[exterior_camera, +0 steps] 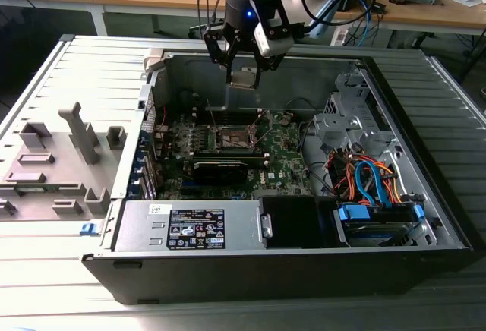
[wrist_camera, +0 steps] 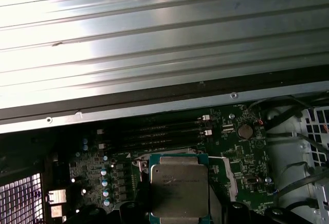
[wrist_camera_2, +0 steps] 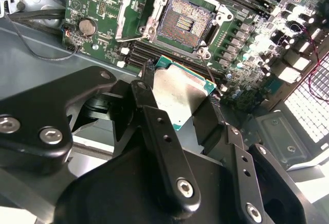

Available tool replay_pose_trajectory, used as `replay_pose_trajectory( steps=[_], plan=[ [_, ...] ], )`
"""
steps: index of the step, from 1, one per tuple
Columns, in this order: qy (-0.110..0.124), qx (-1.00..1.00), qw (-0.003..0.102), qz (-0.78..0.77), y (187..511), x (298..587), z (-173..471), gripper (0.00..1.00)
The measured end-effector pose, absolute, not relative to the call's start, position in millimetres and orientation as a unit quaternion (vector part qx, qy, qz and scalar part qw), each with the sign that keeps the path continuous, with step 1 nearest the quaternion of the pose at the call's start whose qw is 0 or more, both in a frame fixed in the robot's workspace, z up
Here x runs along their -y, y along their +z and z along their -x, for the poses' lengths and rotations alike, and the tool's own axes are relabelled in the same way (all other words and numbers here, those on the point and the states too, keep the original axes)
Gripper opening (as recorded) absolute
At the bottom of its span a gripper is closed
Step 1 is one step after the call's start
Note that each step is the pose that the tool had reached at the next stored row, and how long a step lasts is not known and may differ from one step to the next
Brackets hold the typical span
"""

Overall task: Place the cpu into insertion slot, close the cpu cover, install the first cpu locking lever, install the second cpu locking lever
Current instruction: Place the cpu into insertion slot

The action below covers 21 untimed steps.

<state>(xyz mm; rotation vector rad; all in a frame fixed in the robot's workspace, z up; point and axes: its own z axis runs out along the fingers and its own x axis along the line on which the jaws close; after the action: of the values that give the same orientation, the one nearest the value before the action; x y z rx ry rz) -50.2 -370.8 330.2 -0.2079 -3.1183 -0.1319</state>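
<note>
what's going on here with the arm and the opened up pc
The robot arm's gripper is shut on the cpu, holding it in the air above the motherboard inside the open computer case. The insertion slot is bare, with its contact field exposed, and the cpu cover is flipped open beside it. The chip is not yet seated and the cover is not closed.
</note>
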Motion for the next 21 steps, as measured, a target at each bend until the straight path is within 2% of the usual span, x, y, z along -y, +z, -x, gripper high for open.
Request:
replay_pose_trajectory(
  steps=[21],
  plan=[
    [-0.042, 0.996, 0.006, 0.076, 329.5, 370.8, 50.2, 0.54]
  ],
)
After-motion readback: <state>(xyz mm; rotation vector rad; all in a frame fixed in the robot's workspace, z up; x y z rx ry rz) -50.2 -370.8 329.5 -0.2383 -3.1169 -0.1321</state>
